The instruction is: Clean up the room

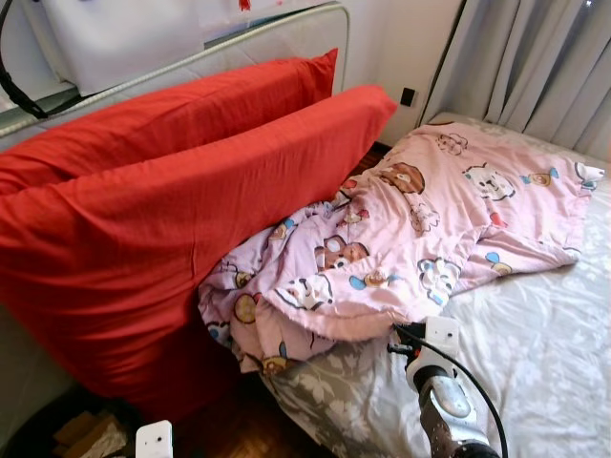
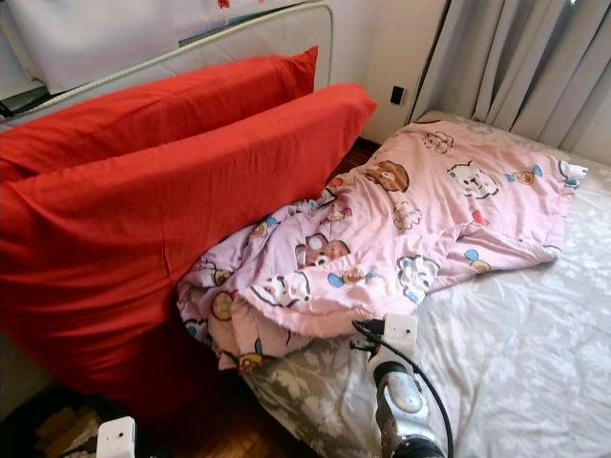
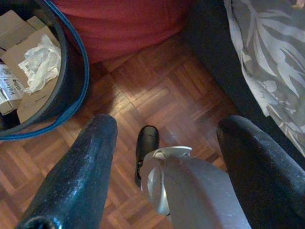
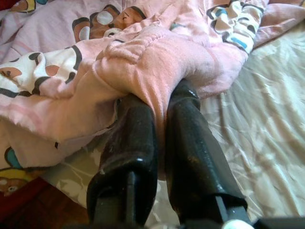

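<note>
On bed (image 1: pixel 554 353), pink cartoon blanket (image 1: pixel 410 239) lies crumpled, bunched toward red pillows (image 1: pixel 172 200). Right gripper (image 4: pixel 159 102) at blanket's near edge, fingers (image 4: pixel 190 143) pinched on fold, per right wrist view. Left gripper (image 3: pixel 167 129) spread wide above parquet floor (image 3: pixel 157 86), beside bin (image 3: pixel 71 71) with cardboard, bed's flank close by.

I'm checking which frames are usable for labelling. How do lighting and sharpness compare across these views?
Left and right eye views: evenly daylit and sharp, pink blanket and red pillows clear. Left wrist view: dim, floor shaded beside the bed, open left pincer soft up close. Right wrist view: bright, right pincer shut on the blanket fold, its near fingers slightly blurred.
</note>
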Controlling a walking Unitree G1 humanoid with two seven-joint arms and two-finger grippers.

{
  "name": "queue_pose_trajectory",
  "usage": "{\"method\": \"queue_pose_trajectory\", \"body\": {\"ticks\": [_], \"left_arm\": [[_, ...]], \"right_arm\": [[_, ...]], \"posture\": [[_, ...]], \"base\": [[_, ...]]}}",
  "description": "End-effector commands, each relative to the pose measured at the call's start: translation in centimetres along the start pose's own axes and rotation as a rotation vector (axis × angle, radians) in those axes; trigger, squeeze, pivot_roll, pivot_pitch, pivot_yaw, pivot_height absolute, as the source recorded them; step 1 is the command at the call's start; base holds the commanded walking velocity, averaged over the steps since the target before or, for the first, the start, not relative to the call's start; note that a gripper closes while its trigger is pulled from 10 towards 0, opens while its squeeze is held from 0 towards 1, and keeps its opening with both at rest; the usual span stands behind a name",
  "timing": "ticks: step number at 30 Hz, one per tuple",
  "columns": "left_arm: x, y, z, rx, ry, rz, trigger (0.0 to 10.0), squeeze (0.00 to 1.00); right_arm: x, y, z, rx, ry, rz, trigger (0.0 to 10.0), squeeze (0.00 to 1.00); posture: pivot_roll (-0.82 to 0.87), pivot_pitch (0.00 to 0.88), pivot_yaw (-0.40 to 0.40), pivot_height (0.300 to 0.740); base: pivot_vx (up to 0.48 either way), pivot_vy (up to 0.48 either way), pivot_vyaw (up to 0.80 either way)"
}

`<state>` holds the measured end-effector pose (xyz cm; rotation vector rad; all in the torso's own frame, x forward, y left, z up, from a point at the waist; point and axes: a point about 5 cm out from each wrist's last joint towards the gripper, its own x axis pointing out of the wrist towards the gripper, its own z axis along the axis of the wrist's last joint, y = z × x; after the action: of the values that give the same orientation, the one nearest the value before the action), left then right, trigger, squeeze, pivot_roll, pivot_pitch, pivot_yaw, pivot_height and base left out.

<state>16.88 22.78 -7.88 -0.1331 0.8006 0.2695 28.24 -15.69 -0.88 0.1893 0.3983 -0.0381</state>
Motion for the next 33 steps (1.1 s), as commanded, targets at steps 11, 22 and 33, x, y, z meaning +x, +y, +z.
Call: {"method": "queue_pose_trajectory", "body": {"ticks": [11,22,33], "left_arm": [[-0.17,0.28,-0.65,0.01,0.034,0.0,10.0,0.0],[-0.18,0.24,-0.71,0.011,0.036,-0.002,10.0,0.0],[-0.18,0.25,-0.7,0.011,0.036,-0.002,10.0,0.0]], "right_arm": [[-0.02,-0.63,0.22,0.0,-0.012,-0.035,10.0,0.0],[-0.02,-1.0,0.29,-0.003,-0.012,-0.054,10.0,0.0],[-0.02,-1.09,0.33,-0.007,-0.013,-0.063,10.0,0.0]], "posture": [[0.03,0.084,-0.025,0.74],[0.03,0.085,-0.026,0.74],[0.03,0.086,-0.026,0.74]], "base": [[-0.287,0.0,0.0],[-0.287,0.0,0.0],[-0.287,0.0,0.0]]}}
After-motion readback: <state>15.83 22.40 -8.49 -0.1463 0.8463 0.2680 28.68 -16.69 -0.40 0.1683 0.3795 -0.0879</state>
